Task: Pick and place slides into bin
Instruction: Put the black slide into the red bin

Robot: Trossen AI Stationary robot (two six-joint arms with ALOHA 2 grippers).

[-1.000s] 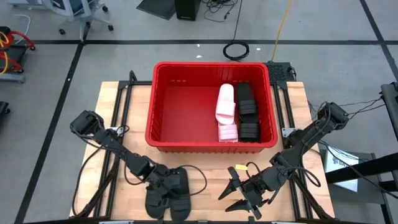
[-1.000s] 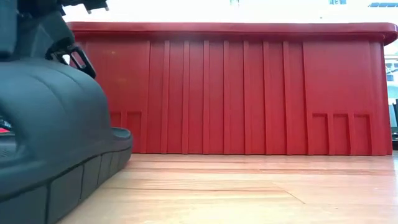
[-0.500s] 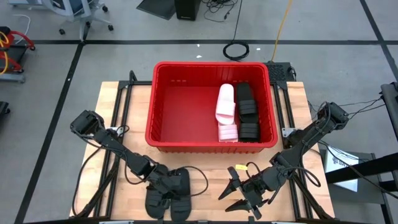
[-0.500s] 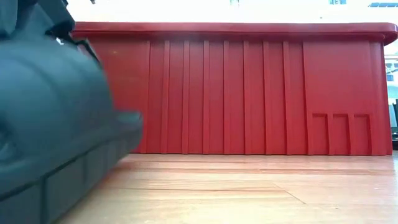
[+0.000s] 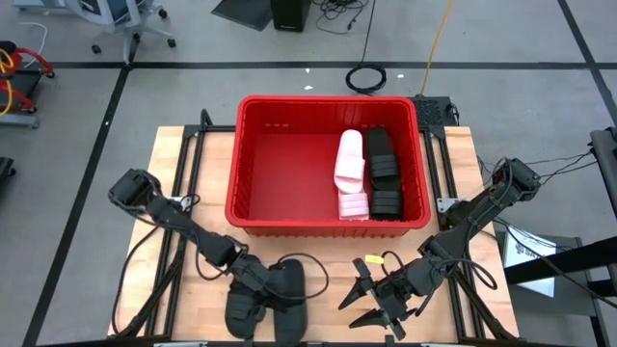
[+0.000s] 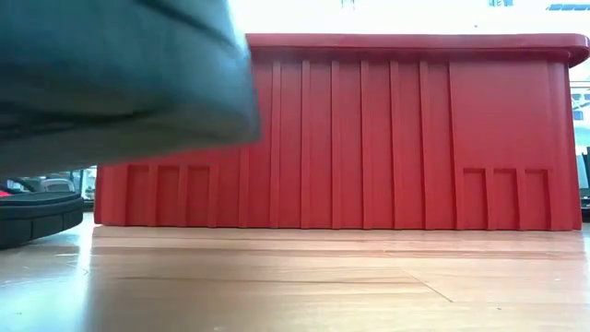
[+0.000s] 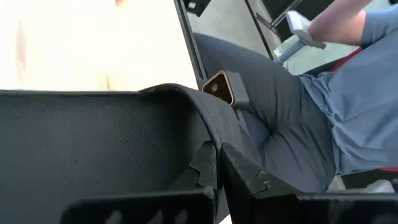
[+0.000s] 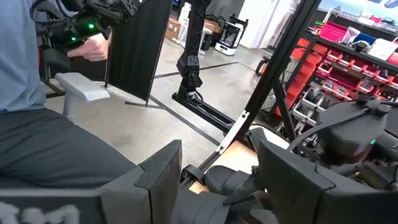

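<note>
**Left gripper lifts a black slide at the table's front edge**

The wooden table [image 5: 183,164] carries the red bin [image 5: 253,207] at its rear middle, the long rim running parallel to the back edge. In the low view the bin's ribbed front wall [image 6: 387,148] fills most of the width.

Inside the bin, toward its right wall, lie four slides: two pale pink-white slides [image 5: 350,159] next to two black slides in the bin [image 5: 383,172], which sit against the right wall. The left half of the bin floor is bare red.

Near the front edge of the table, left of centre, are the other two black slides. The raised black slide [image 5: 285,285] is clamped by the left gripper [image 5: 258,281], whose fingers are closed tight on it; in the low view its dark sole [image 6: 120,74] hangs blurred above the tabletop, clear of the wood. The other black slide [image 5: 242,313] lies flat on the table just beside it and shows low at the side in the low view [image 6: 37,217].

The right gripper [image 5: 369,299] waits near the front edge, right of centre, its fingers partly open and holding nothing.

Beyond the table, the wrist views show a seated person [image 8: 37,143] in a blue shirt and grey trousers.
</note>
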